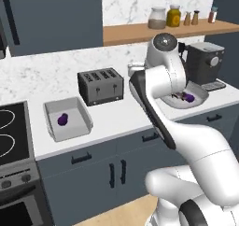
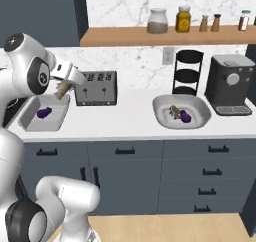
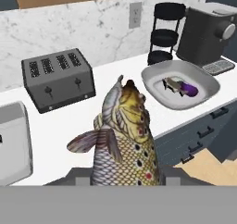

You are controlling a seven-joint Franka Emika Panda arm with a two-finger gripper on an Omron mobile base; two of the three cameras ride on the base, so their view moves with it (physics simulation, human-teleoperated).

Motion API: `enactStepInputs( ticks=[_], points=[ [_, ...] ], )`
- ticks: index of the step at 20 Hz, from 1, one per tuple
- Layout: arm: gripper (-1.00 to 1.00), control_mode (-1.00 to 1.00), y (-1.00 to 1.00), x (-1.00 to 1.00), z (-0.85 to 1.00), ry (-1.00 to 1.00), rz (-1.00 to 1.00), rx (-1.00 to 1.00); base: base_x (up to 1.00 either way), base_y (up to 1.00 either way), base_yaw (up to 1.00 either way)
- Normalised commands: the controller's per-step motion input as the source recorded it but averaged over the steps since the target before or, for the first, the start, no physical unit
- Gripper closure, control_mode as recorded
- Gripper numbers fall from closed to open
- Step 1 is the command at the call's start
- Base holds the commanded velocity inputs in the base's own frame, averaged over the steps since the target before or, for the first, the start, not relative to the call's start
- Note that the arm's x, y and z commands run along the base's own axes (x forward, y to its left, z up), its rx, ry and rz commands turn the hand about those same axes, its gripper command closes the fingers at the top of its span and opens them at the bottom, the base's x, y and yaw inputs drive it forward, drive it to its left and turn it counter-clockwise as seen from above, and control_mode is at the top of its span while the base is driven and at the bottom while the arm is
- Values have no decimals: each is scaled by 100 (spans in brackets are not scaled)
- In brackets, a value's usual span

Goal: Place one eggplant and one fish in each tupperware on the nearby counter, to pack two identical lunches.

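Gripping a fish (image 3: pixel 122 140), the claw (image 2: pixel 62 92) hangs high, off to the side of the tupperware.

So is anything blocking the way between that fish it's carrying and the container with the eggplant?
Nothing visible does. The gripper holds the fish up in the air, away from the tupperware, whose one eggplant leaves open floor beside it.

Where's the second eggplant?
Right base view: eggplant lies in the bowl right of the toaster, beside a fish, left of the coffee machine.
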Motion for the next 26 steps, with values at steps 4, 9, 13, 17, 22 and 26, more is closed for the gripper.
enactStepInputs(
  ticks=[4, 9, 13, 17, 22, 26],
  points=[
    [100, 100, 0, 0, 0, 0, 0, 0, 18, 100, -8],
    [100, 100, 0, 0, 0, 0, 0, 0, 5, 69, -23],
    [100, 100, 0, 0, 0, 0, 0, 0, 9, 0, -42],
    [100, 100, 0, 0, 0, 0, 0, 0, 41, 14, -47],
    [100, 100, 0, 0, 0, 0, 0, 0, 30, 49, -42],
    [100, -100, 0, 0, -2, 0, -9, -1, 4, 14, -30]
  ],
)
